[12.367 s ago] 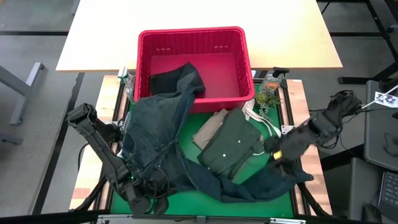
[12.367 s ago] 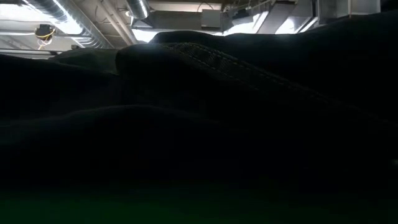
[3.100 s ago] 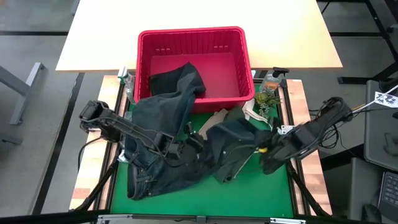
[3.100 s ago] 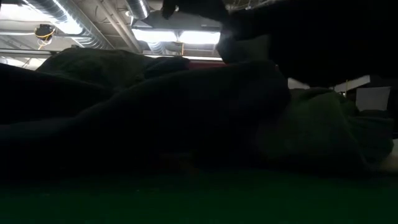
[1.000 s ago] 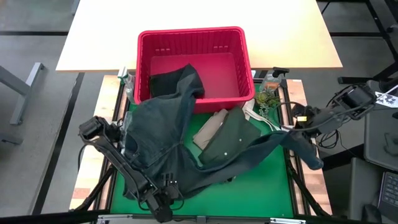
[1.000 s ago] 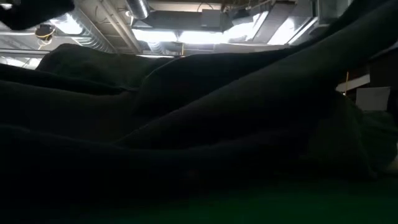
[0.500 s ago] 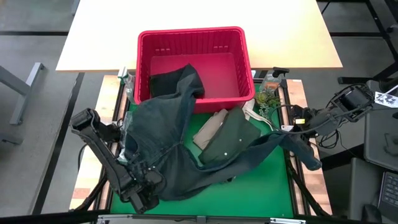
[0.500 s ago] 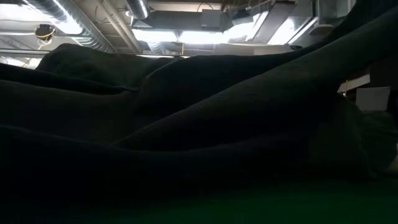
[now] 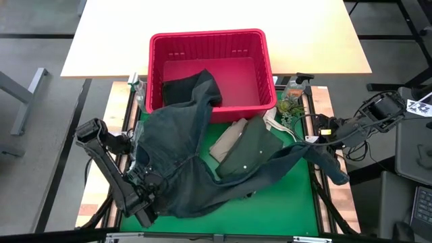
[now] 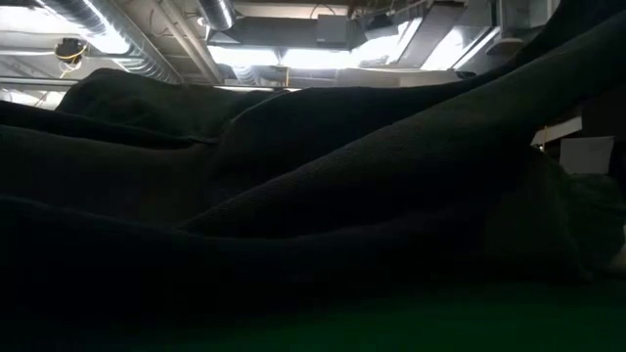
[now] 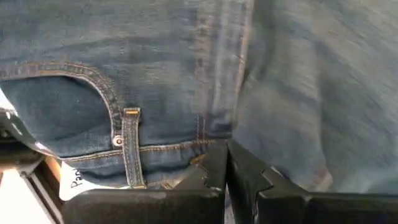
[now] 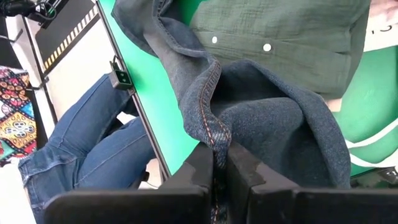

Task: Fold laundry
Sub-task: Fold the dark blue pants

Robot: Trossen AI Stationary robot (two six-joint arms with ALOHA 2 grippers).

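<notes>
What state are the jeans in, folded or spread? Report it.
Spread, unfolded: the jeans stretch from the red basket across the green mat, each tool gripping an end.

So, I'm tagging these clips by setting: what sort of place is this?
Likely a lab or workshop: exposed ceiling ducts overhead, and a green mat work table between two robot arms, with a red basket.

- A red slatted basket point(image 9: 260, 64) stands at the far end of the green mat point(image 9: 283, 209).
- A pale tabletop point(image 9: 115, 40) lies beyond the basket.
- A small green plant point(image 9: 290, 106) and a spray bottle point(image 9: 297, 82) stand just beside the basket's right corner.
- A clear bottle point(image 9: 137, 86) stands at its left corner.
- A person's legs in blue jeans point(image 12: 93, 146) show beside the mat's edge.
- Ceiling lights and ducts point(image 10: 284, 44) show in the low view.
</notes>
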